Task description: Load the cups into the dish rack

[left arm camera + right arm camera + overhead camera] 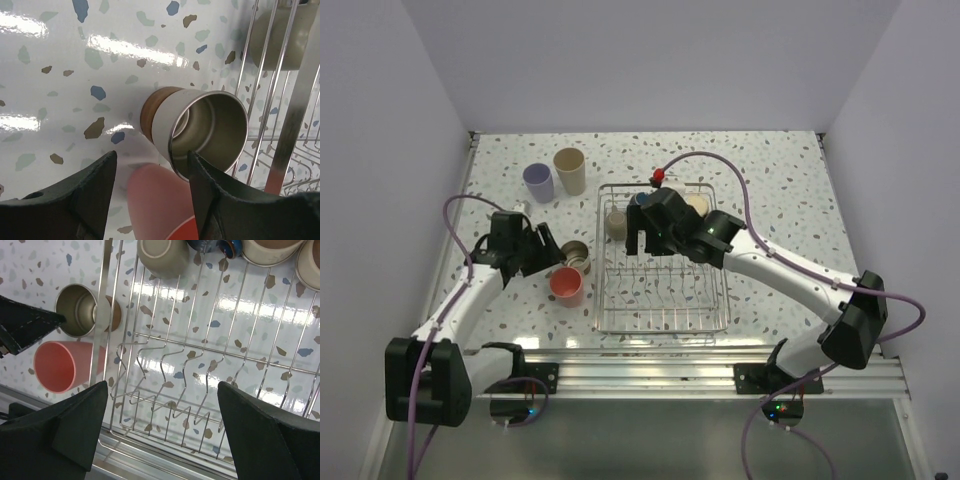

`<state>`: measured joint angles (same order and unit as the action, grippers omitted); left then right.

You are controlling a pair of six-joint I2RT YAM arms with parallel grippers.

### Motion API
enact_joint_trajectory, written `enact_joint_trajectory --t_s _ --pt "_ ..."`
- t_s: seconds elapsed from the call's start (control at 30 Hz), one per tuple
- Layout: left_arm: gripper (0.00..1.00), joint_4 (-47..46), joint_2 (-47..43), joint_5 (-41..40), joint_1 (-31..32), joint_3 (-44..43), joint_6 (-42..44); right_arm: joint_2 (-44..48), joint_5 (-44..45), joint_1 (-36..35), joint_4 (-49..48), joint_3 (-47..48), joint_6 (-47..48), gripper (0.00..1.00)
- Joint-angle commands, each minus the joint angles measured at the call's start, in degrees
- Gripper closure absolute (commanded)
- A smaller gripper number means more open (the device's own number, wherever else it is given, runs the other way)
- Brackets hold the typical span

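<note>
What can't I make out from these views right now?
- Cups at the far end of the dish rack: the right arm covers them in the top view, the top edge cuts them in the right wrist view; count unclear.
- Coral-pink cup: blurred and cut off by the bottom edge in the left wrist view.

Standing here, I can't find anything to read. The steel cup (205, 127) standing upright, the coral-pink cup (566, 286) and the lavender tumbler (538, 181) all show plain sides. No lettering, number or brand mark is legible on any of them. The wires of the dish rack (660, 300) carry no tag that I can make out. The speckled tabletop (770, 170) shows only its coloured chips.
</note>
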<state>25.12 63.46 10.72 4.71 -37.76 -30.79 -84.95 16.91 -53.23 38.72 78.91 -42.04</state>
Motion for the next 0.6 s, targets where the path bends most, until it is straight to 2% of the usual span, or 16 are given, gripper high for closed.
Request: enact_joint_trajectory --t_s 0.0,0.1,0.2,0.23,0.3,0.33,0.37,0.4,0.57 --pt "0.39 -5.0 2.0 0.9 0.8 -0.6 1.3 2.7 1.9 0.1 -0.3 -1.7 -0.9 0.06" --pt "0.41 -6.0 4.4 0.6 1.2 -1.9 1.9 2.9 2.4 0.1 0.2 -2.0 -0.5 0.05" --pt "0.53 -6.0 6.8 0.2 1.7 -3.4 2.6 3.0 2.5 0.1 0.4 -2.4 -0.5 0.05" --pt "0.64 -6.0 7.8 0.6 1.8 -3.9 2.8 3.0 2.7 0.1 0.4 -2.6 -0.5 0.05" --pt "0.78 -5.9 8.6 0.7 2.1 -4.3 3.0 3.4 2.8 0.1 0.1 -3.0 -0.6 0.05" --pt "0.91 -5.7 9.0 0.4 2.1 -4.8 3.1 3.4 2.9 0.1 0.1 -3.0 -0.6 0.05" --pt "0.97 -5.4 9.0 0.2 2.1 -5.0 3.1 3.4 2.9 0.1 0.0 -2.9 -0.5 0.05" --pt "1.0 -5.2 9.0 -0.1 2.1 -5.3 3.1 3.4 2.9 0.1 0.0 -2.6 -0.3 0.06" --pt "1.0 -0.8 7.7 -3.2 2.0 -11.1 3.4 2.4 1.6 0.1 -0.5 0.4 1.0 0.06"
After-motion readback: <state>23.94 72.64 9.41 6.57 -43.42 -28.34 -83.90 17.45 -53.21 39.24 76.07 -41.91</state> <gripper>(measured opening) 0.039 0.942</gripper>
